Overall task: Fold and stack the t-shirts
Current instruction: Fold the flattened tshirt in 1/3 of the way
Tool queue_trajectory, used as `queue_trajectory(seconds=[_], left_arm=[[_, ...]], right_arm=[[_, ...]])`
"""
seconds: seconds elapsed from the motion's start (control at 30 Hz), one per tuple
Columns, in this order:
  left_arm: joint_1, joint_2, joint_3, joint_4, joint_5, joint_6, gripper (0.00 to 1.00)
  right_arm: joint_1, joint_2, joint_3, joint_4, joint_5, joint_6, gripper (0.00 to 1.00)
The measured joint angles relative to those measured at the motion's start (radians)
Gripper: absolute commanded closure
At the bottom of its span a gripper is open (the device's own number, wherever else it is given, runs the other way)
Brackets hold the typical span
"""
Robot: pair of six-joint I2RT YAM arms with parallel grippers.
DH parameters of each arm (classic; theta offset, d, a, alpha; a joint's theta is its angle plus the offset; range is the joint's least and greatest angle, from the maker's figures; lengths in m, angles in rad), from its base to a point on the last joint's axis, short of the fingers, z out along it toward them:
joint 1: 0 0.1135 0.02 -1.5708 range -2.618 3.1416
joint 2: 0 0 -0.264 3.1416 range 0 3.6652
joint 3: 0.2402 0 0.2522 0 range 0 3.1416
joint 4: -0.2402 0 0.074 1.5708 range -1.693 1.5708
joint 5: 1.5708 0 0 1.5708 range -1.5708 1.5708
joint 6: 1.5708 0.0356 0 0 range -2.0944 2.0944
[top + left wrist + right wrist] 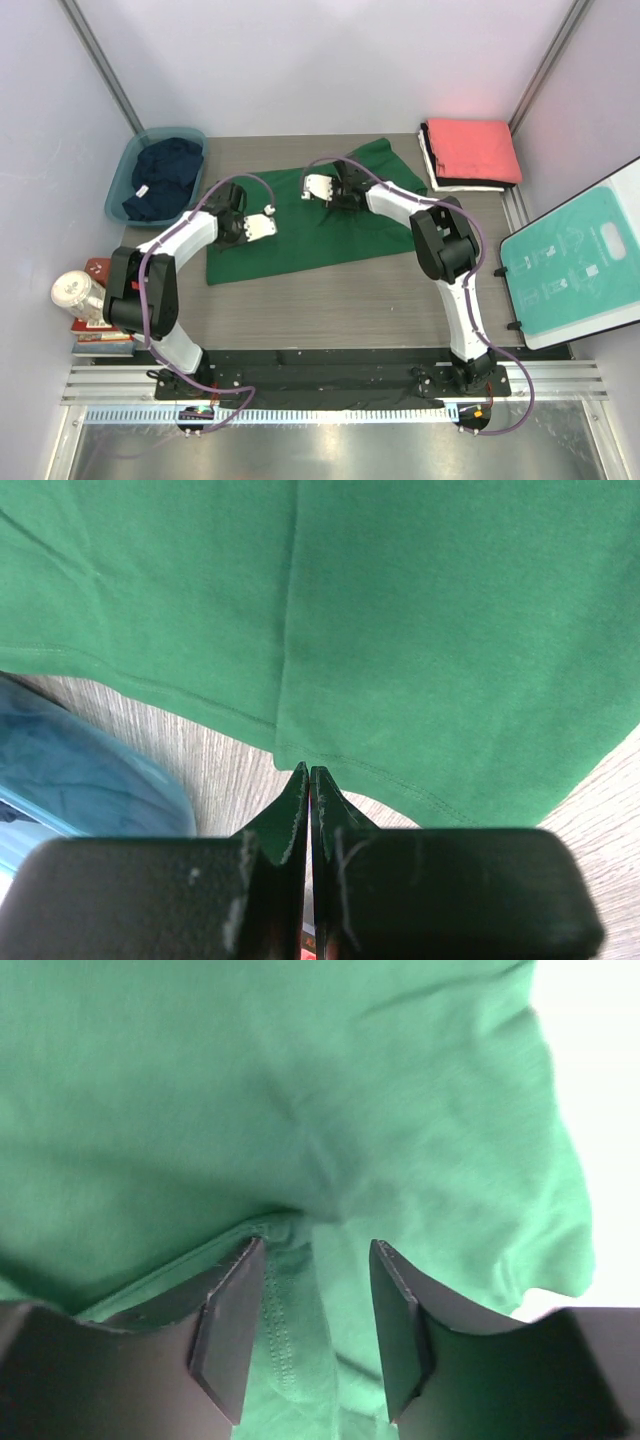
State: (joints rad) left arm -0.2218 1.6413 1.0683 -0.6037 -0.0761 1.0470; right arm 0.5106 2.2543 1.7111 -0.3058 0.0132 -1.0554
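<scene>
The dark green t-shirt [300, 240] lies spread on the table [350, 295], partly folded, with a rumpled flap at its far right. It is thin cotton: light, limp and apt to crease or drag, so a pinch should probably land on a stitched hem or seam, where the cloth is doubled and less likely to slip, and on two points spread well apart to keep the fold square.

The left gripper [308, 780] sits at the shirt's left hem with its jaws pressed together. Whether a sliver of hem is caught between them I cannot tell. The right gripper [316, 1250] is over the shirt's far middle, jaws standing about half apart astride a raised ridge of hem, clamping nothing.

Only the top view gives the layout: the folded stack [470, 150], coral on top, just to the right of the green shirt, and the navy t-shirt [165, 175] in the teal tub [125, 190] to its left. Only the wrist views show the stitching and how the jaws stand. The left one also catches the tub's corner just beside the hem.
</scene>
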Motion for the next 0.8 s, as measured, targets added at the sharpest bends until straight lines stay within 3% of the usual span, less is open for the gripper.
queue_trajectory(seconds=[0.4,0.63,0.73,0.8], left_arm=[[0.0,0.026,0.029,-0.004,0.012,0.004,1.0],[0.0,0.026,0.029,-0.008,0.021,0.009,1.0],[0.0,0.026,0.029,-0.009,0.024,0.011,1.0],[0.0,0.026,0.029,-0.016,0.027,0.014,1.0]], right_arm=[[0.055,-0.009,-0.149,0.395,0.103,-0.002,0.36],[0.045,-0.01,-0.129,0.544,0.342,0.042,0.28],[0.01,-0.023,-0.105,0.52,0.418,0.097,0.28],[-0.03,-0.051,-0.074,0.408,0.409,0.144,0.3]])
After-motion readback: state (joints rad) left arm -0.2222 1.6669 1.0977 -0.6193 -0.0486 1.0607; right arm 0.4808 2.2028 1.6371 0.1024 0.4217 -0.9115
